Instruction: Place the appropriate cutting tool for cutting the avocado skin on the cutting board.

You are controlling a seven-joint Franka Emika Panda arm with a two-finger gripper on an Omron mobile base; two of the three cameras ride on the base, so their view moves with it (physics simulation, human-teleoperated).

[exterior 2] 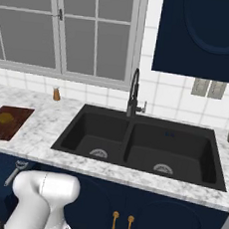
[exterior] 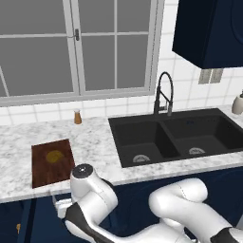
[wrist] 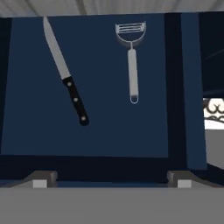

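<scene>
In the hand view the knife (wrist: pixel 65 72) lies on the dark blue floor of an open drawer (wrist: pixel 26 131), its silver blade pointing up-left and its black handle toward the middle. My gripper (wrist: pixel 111 179) hovers above the drawer, open, with its fingertips (wrist: pixel 41 177) far apart and nothing between them. The knife sits well ahead and left of the gripper. On the counter's left end lies the reddish-brown cutting board (exterior: pixel 42 173), also seen as cutting board (exterior 2: pixel 13 121), with the olive-yellow avocado (exterior: pixel 54 155) resting on it.
A silver peeler (wrist: pixel 132 61) with a slotted head lies in the drawer right of the knife, also seen as peeler (exterior 2: pixel 16 171). An orange-brown shaker (exterior: pixel 77 116) stands by the back wall. The black double sink (exterior: pixel 142 163) and faucet (exterior: pixel 163 92) are right of the board.
</scene>
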